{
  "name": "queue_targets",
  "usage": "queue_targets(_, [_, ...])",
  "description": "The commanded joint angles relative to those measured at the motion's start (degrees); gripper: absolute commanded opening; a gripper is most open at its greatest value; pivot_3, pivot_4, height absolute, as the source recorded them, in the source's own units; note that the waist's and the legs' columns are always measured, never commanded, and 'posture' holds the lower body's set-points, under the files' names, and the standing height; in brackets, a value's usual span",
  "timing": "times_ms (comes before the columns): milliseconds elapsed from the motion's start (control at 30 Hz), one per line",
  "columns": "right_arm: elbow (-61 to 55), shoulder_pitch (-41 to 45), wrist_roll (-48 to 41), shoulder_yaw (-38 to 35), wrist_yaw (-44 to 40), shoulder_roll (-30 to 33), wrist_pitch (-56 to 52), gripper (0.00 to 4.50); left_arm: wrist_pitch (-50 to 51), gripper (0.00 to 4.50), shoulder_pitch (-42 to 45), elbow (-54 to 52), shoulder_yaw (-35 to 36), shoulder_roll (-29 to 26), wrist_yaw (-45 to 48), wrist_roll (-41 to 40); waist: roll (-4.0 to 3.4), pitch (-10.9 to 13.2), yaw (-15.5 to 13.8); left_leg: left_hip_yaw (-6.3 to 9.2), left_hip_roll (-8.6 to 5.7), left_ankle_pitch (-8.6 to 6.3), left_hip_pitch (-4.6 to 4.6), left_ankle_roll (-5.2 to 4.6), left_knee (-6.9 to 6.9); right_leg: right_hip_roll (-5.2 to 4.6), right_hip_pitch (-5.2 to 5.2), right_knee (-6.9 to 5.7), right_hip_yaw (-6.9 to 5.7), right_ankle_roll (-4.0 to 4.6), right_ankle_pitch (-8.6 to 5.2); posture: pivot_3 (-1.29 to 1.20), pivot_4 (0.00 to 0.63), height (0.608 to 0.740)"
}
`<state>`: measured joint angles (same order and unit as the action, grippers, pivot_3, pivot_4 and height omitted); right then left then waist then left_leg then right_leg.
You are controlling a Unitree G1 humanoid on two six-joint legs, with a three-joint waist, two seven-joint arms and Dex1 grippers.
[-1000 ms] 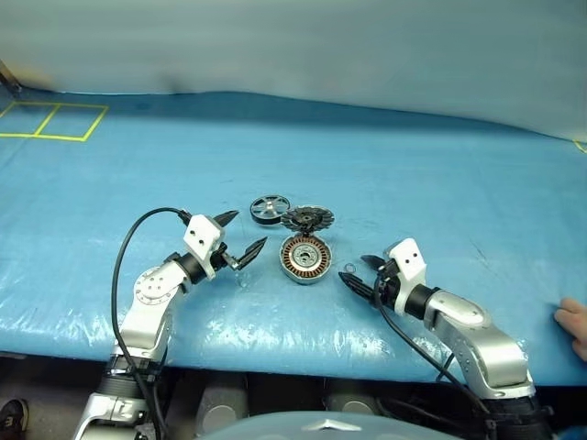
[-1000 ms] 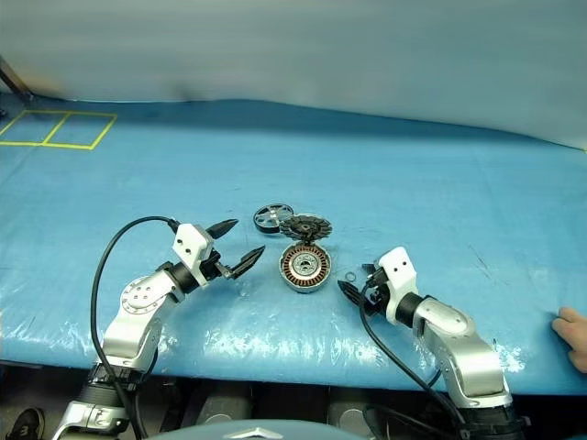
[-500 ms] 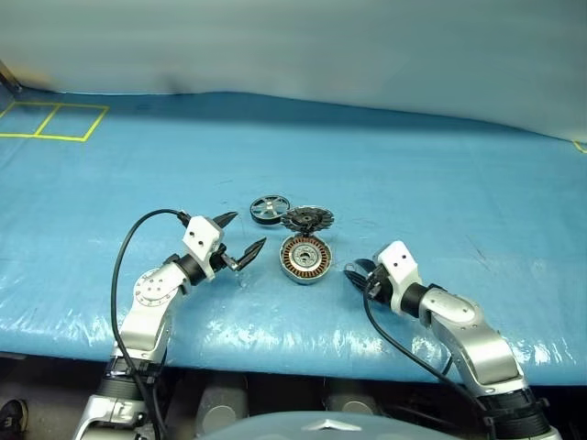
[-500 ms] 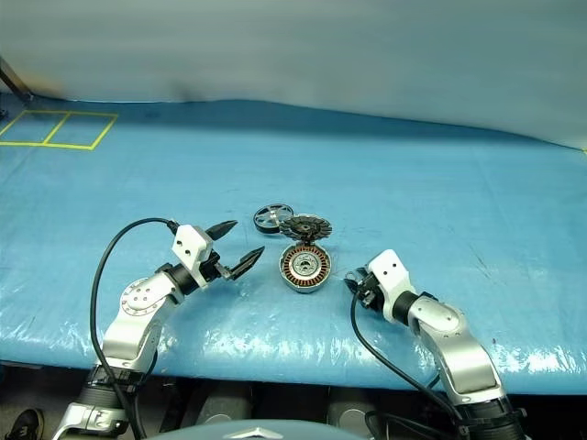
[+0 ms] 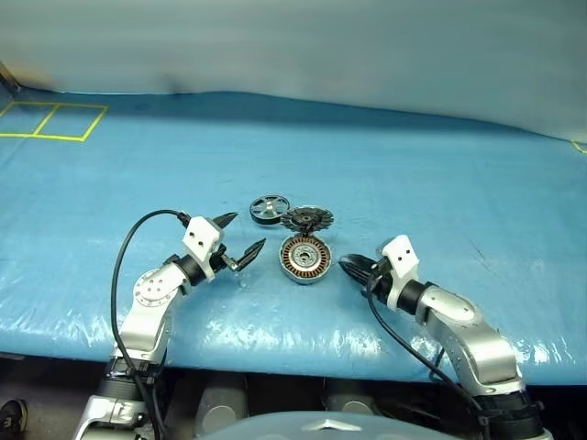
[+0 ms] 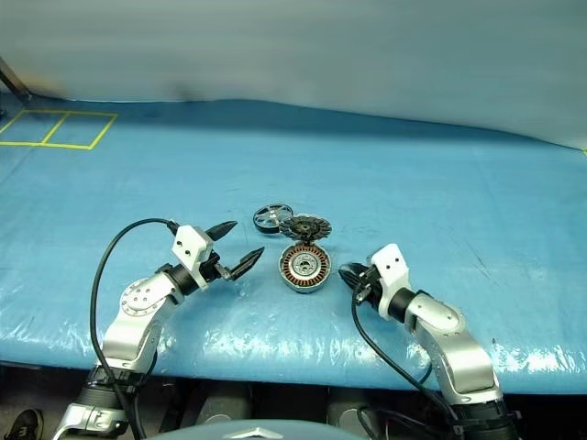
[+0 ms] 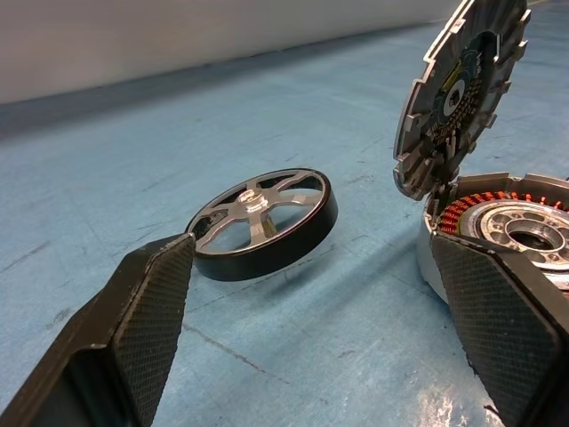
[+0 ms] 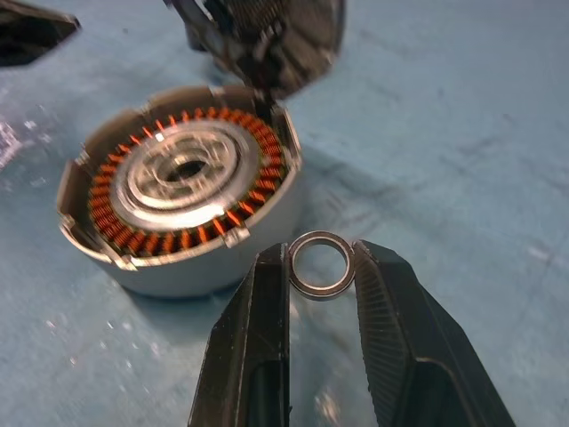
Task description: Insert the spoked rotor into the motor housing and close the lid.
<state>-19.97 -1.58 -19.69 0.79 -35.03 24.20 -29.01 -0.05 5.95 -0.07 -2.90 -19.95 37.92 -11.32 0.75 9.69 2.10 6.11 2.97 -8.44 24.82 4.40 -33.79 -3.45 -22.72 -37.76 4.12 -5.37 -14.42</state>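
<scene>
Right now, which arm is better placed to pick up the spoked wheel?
Left, probably. The left gripper is open and empty, nearest the wheel. The right gripper already pinches a small metal ring beside the housing.

Open housing [image 5: 304, 258], rotor [image 5: 269, 208] beside

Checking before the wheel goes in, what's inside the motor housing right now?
Inside the motor housing: copper windings ringing a silver centre with an open hole. Nothing is seated there. The raised lid hides none of it.
</scene>
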Motion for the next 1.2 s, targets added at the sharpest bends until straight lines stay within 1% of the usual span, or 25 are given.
queue_targets(33, [-5.15,2.29,-4.11,-0.43,-2.11,0.34,-0.89,0.68,0.01,4.5,0.04,-0.92,-0.37,-0.22,0.79,-0.37,0.0,0.0,-0.02,0.0,0.0,0.0,0.02,0.0,0.0,0.0,-0.01,0.0,0.0,0.0,0.0,0.0,0.15,0.74])
queue_targets(67, [-5.77,2.97,-4.61,0.09,-2.68,0.63,-1.19,0.68,0.08,4.5,0.01,-0.88,-0.44,-0.16,0.87,-0.36,0.0,0.0,-0.02,0.0,0.0,0.0,0.01,0.0,0.0,0.0,0.0,0.0,-0.01,0.0,0.0,0.0,0.15,0.74])
queue_targets(133, [-5.61,5.42,-3.6,3.6,-4.12,1.16,-1.65,0.68,0.38,4.5,-0.05,-0.82,-0.67,-0.06,1.41,-0.52,0.0,0.01,0.05,0.0,0.0,0.0,0.01,0.0,0.0,0.0,0.0,0.0,-0.01,0.0,0.0,0.0,0.15,0.74])
queue_targets(267, [-2.47,9.29,0.01,10.24,-5.58,1.22,-0.41,0.68,0.53,4.5,0.0,-0.89,-0.71,0.16,1.25,-0.38,0.0,0.01,0.04,0.0,0.0,0.0,0.0,0.0,0.0,0.0,-0.02,0.0,-0.01,0.01,0.0,0.0,0.15,0.74])
queue_targets(367, [1.55,11.68,1.31,12.46,-5.93,-0.21,1.01,0.68,0.59,4.5,-0.11,-1.05,-0.76,0.2,1.03,-0.27,0.01,0.01,0.0,0.0,0.0,0.0,0.03,0.0,0.01,0.0,-0.03,0.02,-0.01,0.01,0.0,0.0,0.15,0.74])
queue_targets(500, [4.88,12.86,3.48,14.26,-6.42,-0.15,2.17,0.68,0.67,4.5,-0.62,-1.56,-0.63,0.02,0.76,-0.22,0.01,0.01,-0.03,0.0,0.0,0.0,0.04,0.0,0.02,0.0,-0.02,0.03,-0.02,0.0,0.0,0.0,0.15,0.74])
queue_targets(1200, [8.74,13.64,7.57,13.49,-6.17,0.46,4.96,0.68,0.92,4.5,-1.28,-1.88,-1.0,0.09,0.38,0.11,0.01,0.01,0.02,0.0,0.0,0.0,0.01,0.0,0.03,0.0,-0.02,0.01,-0.02,0.0,0.0,0.0,0.15,0.74])
